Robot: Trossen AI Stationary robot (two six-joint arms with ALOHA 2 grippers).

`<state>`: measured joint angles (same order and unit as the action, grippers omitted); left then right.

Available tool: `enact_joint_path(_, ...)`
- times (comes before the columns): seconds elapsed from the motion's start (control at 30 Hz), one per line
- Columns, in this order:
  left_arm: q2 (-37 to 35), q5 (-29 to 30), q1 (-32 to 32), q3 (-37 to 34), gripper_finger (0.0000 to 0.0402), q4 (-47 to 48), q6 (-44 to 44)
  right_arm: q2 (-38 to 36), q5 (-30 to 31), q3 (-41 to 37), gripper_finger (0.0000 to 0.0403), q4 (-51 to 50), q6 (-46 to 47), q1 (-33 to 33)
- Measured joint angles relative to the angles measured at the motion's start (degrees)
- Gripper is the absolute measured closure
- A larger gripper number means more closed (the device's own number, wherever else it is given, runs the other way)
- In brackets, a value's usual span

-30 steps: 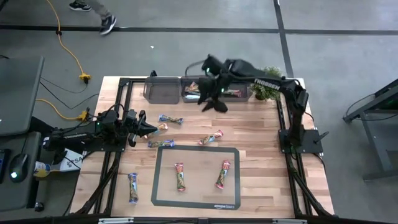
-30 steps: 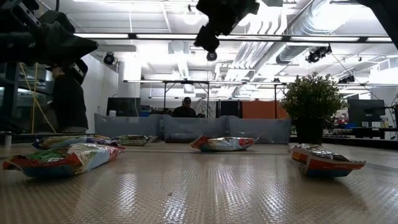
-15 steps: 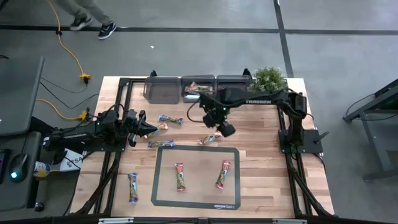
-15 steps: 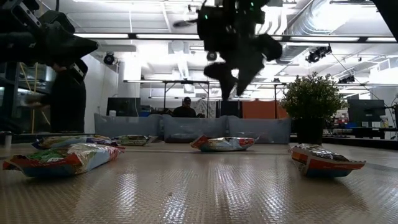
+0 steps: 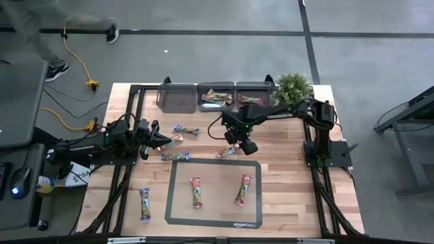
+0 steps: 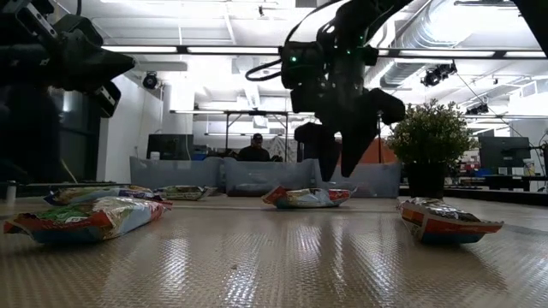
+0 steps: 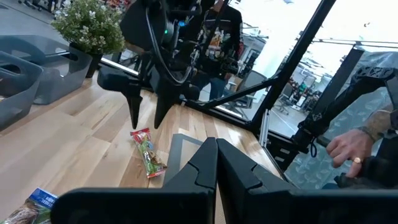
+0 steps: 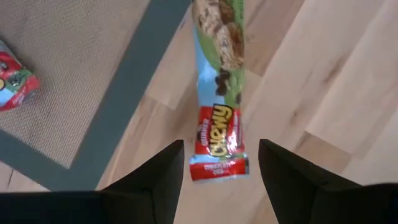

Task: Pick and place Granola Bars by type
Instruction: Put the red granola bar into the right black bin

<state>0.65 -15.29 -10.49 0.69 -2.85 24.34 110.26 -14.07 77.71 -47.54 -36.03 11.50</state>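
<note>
Your right hand (image 5: pixel 245 144) hangs low over the middle of the desk (image 5: pixel 285 183), its fingers (image 8: pixel 163 171) about half open and holding nothing. Directly beneath it lies a red and green granola bar (image 8: pixel 219 93) on the bare wood, just off the far edge of the dark mat (image 5: pixel 214 218). In the right wrist view the bar's red crimped end sits squarely between the two fingers, with the rest of the wrapper running away from the hand. The low view shows the fingertips just above that bar, not touching it.

Your left hand (image 5: pixel 163 141) waits at the left side of the desk, pinched fully shut and empty, with a blue bar (image 5: pixel 185 130) and another bar (image 5: pixel 175 156) lying near it. Two more bars (image 5: pixel 195 192) lie on the mat, and some already sit in the grey bins (image 5: pixel 178 97) at the far edge beside the potted plant (image 5: pixel 293 86).
</note>
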Motion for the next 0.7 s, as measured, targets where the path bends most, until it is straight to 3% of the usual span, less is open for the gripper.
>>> enact_joint_path(0.5,0.0,-0.2,0.0,0.0,0.0401,0.0,0.0,0.0,-6.0,-0.6,0.021,8.9,-0.1,-0.8)
enact_joint_path(0.7,0.0,-0.2,0.0,0.0,0.0401,0.0,0.0,0.4,-5.3,-0.6,0.0171,10.5,0.5,-0.8)
